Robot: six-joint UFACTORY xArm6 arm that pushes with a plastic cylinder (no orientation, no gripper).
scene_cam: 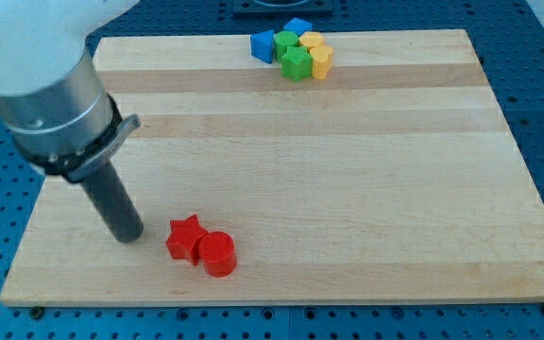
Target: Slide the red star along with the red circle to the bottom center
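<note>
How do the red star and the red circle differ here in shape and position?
The red star has pointed arms; the red circle is a round cylinder. The red star lies nearer my tip, just to the tip's right; the red circle sits beyond it, towards the view's bottom right. Both are red, touch each other, and lie near the board's bottom edge, left of centre.

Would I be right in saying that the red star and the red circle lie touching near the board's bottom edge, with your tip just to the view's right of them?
Not quite. In the camera view my tip stands just to the view's left of the red star, not the right. The rest holds: the red star and the red circle lie touching near the board's bottom edge.
</note>
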